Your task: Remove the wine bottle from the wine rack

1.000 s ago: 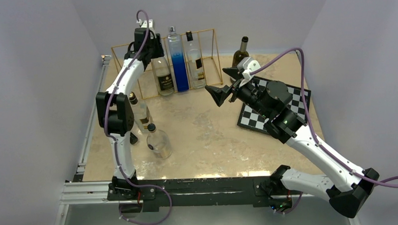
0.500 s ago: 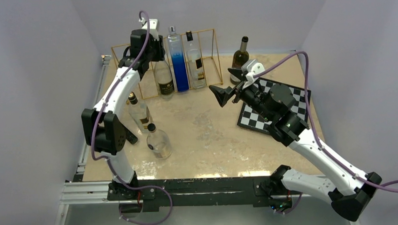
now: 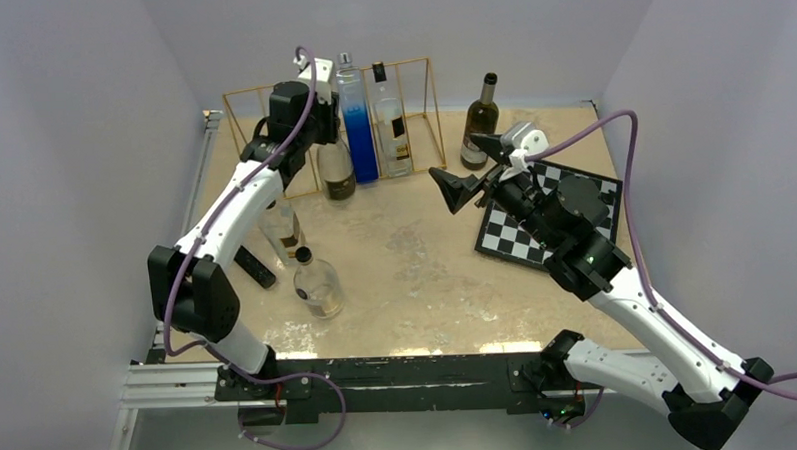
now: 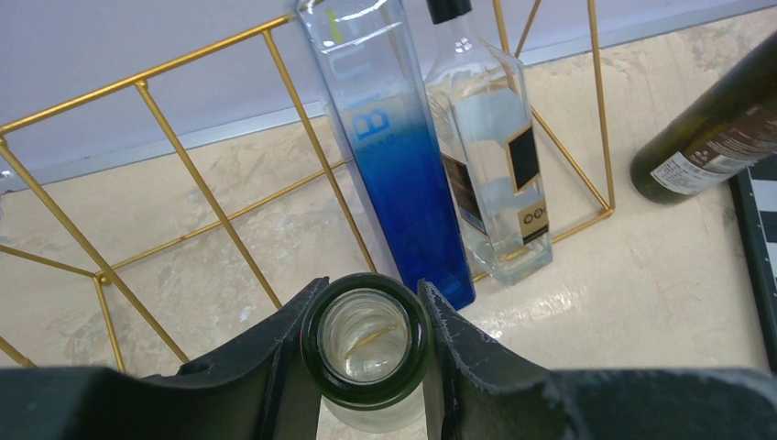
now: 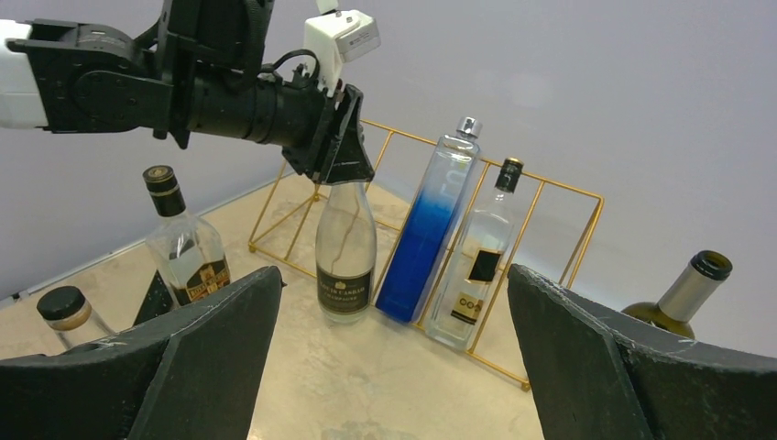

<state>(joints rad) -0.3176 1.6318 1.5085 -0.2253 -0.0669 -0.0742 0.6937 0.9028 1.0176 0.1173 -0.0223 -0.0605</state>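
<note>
The marbled beige table (image 3: 416,254) is seen from above, with its left edge partly hidden by the left arm (image 3: 224,216). The right arm (image 3: 627,297) is stretched over the right side, so much of a checkerboard (image 3: 505,236) is covered. Along the far edge the wine rack (image 4: 137,84) is set, and its leftmost slots are screened by the left wrist in the overhead view.

The wine bottle (image 5: 345,247), clear with a dark label, is held upright at the front of the rack, just beside a blue-tinted bottle (image 3: 356,126). Whether its base is raised or still inside a slot cannot be told. A clear square bottle (image 3: 391,125) with a black cap is placed next in the rack. A dark green bottle (image 3: 479,122) is stood outside the rack's right end; it is cut off by the frame edge in the left wrist view and half hidden behind a finger in the right wrist view. Two more bottles are found near the left arm: one (image 3: 279,224) with its neck hidden behind it, one (image 3: 319,286) in the open. A small black object (image 3: 256,268) beside them cannot be made out.

The left end effector (image 4: 369,302) is clamped on the wine bottle's neck just below its open mouth. The right end effector (image 3: 462,163) is held spread wide above the table, with nothing between its fingers.
</note>
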